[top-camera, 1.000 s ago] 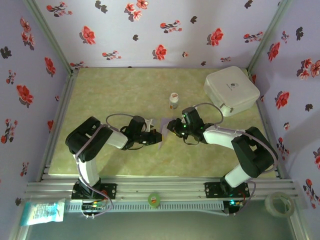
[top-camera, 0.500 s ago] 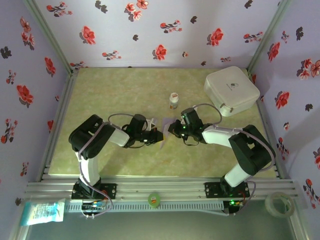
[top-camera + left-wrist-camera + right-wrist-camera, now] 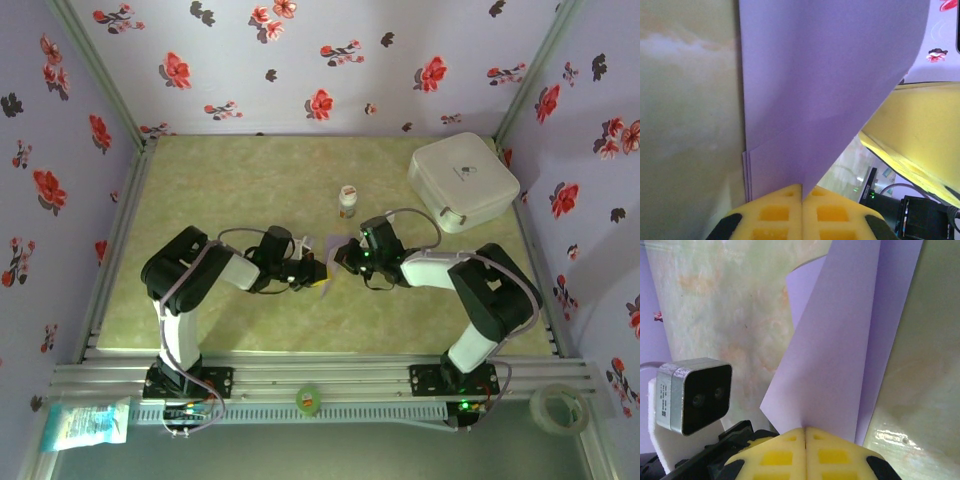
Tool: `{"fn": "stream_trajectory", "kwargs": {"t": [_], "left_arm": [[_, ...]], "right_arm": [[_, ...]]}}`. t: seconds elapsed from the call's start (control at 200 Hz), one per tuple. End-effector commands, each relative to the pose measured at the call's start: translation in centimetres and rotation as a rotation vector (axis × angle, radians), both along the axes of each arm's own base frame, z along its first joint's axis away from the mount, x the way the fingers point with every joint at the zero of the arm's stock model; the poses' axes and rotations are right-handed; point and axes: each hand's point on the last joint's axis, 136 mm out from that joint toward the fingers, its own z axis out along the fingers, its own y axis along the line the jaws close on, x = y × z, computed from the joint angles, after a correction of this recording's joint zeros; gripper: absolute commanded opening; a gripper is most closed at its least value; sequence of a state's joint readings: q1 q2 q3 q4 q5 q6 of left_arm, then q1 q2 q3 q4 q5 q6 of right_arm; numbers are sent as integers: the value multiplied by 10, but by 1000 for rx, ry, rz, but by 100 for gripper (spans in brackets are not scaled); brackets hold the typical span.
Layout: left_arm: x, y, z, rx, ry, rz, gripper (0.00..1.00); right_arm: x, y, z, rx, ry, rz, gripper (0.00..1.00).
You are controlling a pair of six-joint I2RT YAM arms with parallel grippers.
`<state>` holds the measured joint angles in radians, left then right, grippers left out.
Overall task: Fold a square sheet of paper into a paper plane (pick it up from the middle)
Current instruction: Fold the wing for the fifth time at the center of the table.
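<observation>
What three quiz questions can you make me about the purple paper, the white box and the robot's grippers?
1. Where does the white rounded plastic box sit on the green marbled table?
A. near left corner
B. far right corner
C. the middle

2. What colour is the thin folded paper?
A. red
B. green
C. pale lilac

3. What are the left gripper and the right gripper doing?
A. both shut on the paper
B. both wide open
C. both resting on the box

Answers:
1 B: the top view shows the box by the far right walls.
2 C: both wrist views show lilac layers.
3 A: in its own wrist view, each gripper pinches the paper.
</observation>
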<state>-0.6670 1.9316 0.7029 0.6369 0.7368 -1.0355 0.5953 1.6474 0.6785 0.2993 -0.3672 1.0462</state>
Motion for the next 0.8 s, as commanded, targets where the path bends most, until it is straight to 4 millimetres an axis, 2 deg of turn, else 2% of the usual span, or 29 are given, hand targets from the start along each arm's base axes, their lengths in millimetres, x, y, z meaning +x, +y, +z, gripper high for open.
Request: {"fn": "stream_trajectory", "kwargs": {"t": [0.0, 0.36, 0.55, 0.795], "left_arm": [[-6, 1, -18, 35, 71, 2, 0], [-5, 3, -25, 25, 127, 11, 0], [-4, 5, -28, 23, 148, 27, 0], [-3, 7, -29, 23, 153, 34, 0]], "right_arm": [[6, 0, -2, 13, -10, -15, 6], [8, -5, -8, -1, -8, -16, 7], [-1, -10, -17, -6, 9, -14, 6], [1, -1, -7, 41, -19, 20, 5]]}}
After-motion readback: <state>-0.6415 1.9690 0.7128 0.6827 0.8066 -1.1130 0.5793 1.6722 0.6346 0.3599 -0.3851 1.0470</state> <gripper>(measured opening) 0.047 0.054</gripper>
